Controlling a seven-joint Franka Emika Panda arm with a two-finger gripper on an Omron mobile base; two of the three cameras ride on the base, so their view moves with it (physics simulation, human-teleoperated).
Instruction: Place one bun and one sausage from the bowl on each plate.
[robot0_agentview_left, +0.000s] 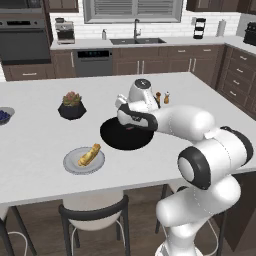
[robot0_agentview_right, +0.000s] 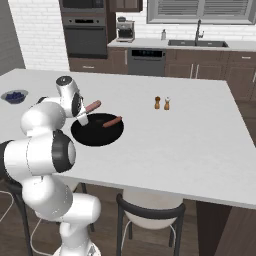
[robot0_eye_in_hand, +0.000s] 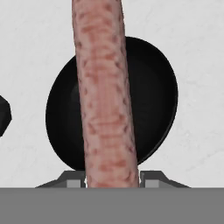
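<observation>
My gripper (robot0_eye_in_hand: 112, 178) is shut on a reddish-brown sausage (robot0_eye_in_hand: 105, 96) and holds it above the black bowl (robot0_eye_in_hand: 153, 96). From the right base view, this sausage (robot0_agentview_right: 93, 106) sticks out up and to the right of the gripper (robot0_agentview_right: 85, 115), over the bowl's (robot0_agentview_right: 95, 136) far left rim. A second sausage (robot0_agentview_right: 112, 121) lies inside the bowl. The pale grey plate (robot0_agentview_left: 72, 166) stands left of the bowl (robot0_agentview_left: 120, 142) near the counter's front edge, with a golden bun (robot0_agentview_left: 90, 155) on it. The dark-blue-rimmed plate and the other bun are hidden or out of view.
A black faceted plant pot (robot0_agentview_left: 72, 107) stands behind the plate, left of the bowl. A small grey bowl of blue berries (robot0_agentview_right: 15, 96) sits at the counter's far left. Two small shakers (robot0_agentview_right: 162, 103) stand beyond the bowl to the right. Stools are tucked under the front edge.
</observation>
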